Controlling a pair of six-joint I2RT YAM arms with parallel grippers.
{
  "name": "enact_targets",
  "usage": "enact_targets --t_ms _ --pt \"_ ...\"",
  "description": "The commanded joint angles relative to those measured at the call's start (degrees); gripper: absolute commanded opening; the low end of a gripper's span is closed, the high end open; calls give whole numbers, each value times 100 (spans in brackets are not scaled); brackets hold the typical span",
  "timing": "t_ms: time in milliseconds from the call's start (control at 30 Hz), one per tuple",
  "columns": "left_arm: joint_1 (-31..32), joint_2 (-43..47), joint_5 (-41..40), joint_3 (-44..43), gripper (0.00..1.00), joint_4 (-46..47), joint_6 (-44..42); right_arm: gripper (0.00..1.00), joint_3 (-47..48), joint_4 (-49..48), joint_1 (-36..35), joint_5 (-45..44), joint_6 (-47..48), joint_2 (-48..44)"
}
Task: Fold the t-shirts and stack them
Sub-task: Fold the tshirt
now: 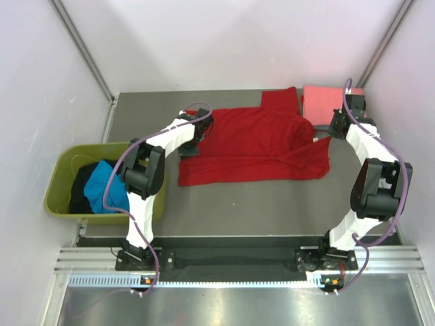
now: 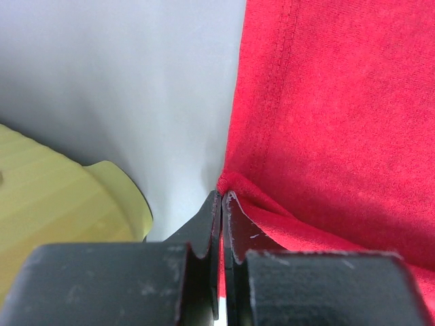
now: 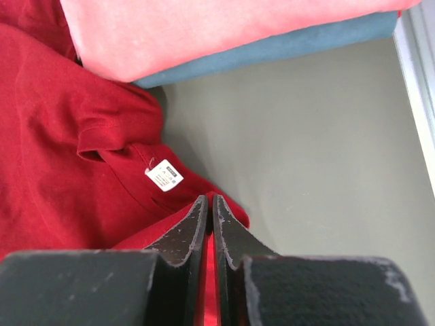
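Note:
A bright red t-shirt (image 1: 258, 142) lies partly spread on the grey table, one sleeve pointing to the back. My left gripper (image 1: 192, 141) is at its left edge and is shut on a pinch of the red cloth (image 2: 326, 102), with the jaws (image 2: 222, 198) pressed together. My right gripper (image 1: 334, 128) is at the shirt's right edge, shut on a fold of the red shirt (image 3: 61, 156) that shows between the closed jaws (image 3: 209, 202). A folded salmon-pink t-shirt (image 1: 321, 102) (image 3: 204, 27) rests on a folded blue one (image 3: 306, 42) at the back right.
An olive-green tub (image 1: 60, 204) (image 2: 47, 197) stands on the table's left side, holding a turquoise shirt (image 1: 109, 187) and a black one (image 1: 83, 190). A white label (image 3: 164, 178) hangs at the red shirt's neck. White walls close the back and sides.

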State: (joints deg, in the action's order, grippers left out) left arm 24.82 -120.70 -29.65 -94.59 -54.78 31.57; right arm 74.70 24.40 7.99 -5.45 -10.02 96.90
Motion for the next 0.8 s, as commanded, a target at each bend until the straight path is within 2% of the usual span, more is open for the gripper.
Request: enact_targets --t_ms 0,367,667,700,733,767 --pt "-65 -14 -243 -236 0 -190 -28 4 203 -357 -61 96 1 65" --pt "-109 -181 -217 -464 0 -279 -37 1 458 -322 -61 132 44 153" --pt "-179 -383 -252 -675 0 -357 -28 3 467 -348 -61 167 18 338" --pt "-179 -384 -226 -745 3 -410 -28 4 502 -340 -61 220 18 347" --pt "-179 -375 -191 -798 7 -454 -28 10 563 -227 -61 264 9 356" --pt "-170 -366 -138 -868 16 -515 -20 14 738 -138 -61 308 -8 364"
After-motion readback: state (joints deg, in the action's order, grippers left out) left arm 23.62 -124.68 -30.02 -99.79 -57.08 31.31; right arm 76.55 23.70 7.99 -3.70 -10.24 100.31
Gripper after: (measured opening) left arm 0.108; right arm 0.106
